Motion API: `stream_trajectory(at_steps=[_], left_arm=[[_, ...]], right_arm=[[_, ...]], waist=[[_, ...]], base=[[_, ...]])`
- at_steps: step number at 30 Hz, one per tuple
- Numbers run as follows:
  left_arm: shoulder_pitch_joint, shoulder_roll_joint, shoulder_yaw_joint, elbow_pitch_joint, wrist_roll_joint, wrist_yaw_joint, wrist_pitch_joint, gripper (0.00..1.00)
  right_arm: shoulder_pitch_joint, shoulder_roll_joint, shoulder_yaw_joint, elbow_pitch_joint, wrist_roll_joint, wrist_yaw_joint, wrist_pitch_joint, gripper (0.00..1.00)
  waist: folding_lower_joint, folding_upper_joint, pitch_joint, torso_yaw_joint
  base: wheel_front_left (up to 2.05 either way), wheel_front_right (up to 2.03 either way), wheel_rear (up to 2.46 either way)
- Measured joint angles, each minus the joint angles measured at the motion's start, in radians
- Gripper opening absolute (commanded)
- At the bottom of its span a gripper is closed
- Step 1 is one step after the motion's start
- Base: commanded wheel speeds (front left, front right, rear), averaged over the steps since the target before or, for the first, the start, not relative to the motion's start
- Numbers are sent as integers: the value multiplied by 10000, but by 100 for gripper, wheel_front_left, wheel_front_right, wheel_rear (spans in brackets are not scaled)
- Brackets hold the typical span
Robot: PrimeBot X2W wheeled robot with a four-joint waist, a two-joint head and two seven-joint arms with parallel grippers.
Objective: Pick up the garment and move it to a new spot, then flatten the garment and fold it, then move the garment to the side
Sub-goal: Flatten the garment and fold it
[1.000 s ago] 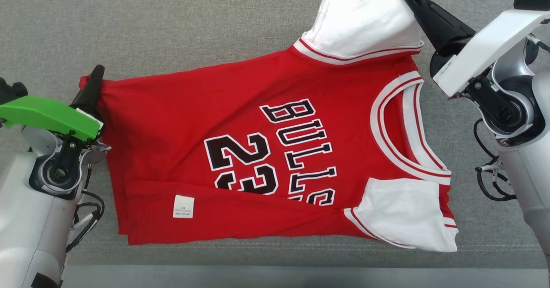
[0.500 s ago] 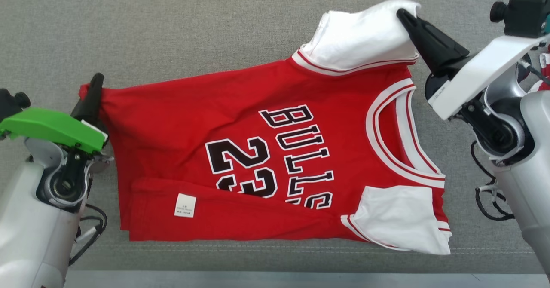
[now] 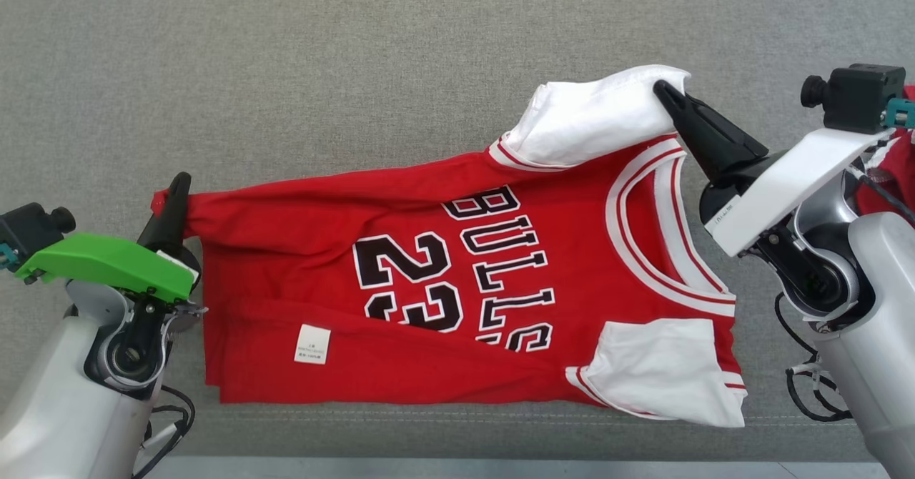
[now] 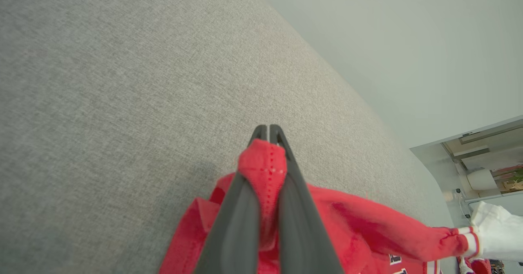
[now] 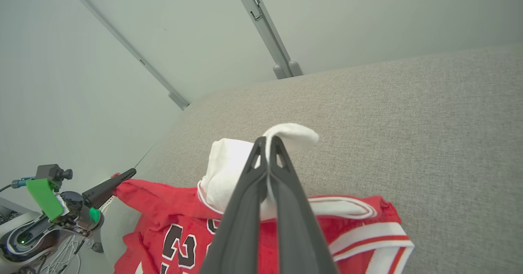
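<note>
Left gripper (image 3: 179, 182): jaws pinched shut on the red hem corner (image 4: 263, 163) of the Bulls jersey (image 3: 429, 264). Right gripper (image 3: 663, 89): jaws likewise closed, on the upper white sleeve (image 3: 593, 118), which is lifted and bunched just beside the neckline trim (image 3: 623, 239). I hold the far edge raised between the two arms. The near edge lies on the grey woven surface (image 3: 357, 50), close to its front border. As I judge the risks, each grip takes only a small bite of thin cloth, so spreading the arms could pull a corner free. The right hold is on the sleeve rather than the shoulder, so any fold may come out skewed. The creases near the left grip could be pressed in, and drawing the cloth toward me might slide the near edge off the front. The jersey body is a limp, smooth red knit that drapes and ripples. The near strip is doubled over, exposing a small rectangular white label (image 3: 313, 343). The black lettering (image 3: 500, 272), outlined in white, looks stiffer than the knit. The lower white sleeve (image 3: 658, 368) lies flat and roughly square. The surface is coarse and matt, and the fingers are long, dark and tapered.
</note>
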Motion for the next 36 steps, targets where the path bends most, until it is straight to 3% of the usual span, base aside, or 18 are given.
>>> stream_trajectory(at_steps=[17, 28, 36], left_arm=[[1348, -155, -307, -834, -94, 0, -403, 0], [2040, -38, -299, -1074, -153, 0, -508, 0], [2317, 58, -228, -1177, -221, 0, -623, 0]], right_arm=[[1471, -602, 249, -1091, 12, 29, 244, 0], [2886, -564, 90, -1377, 282, -412, 90, 0], [3331, -573, -21, -1572, 282, -502, -119, 0]], waist=[[0, 0, -507, -20], [0, 0, -630, -54], [0, 0, -690, -121]], base=[[0, 0, 0], [0, 0, 0], [0, 0, 0]])
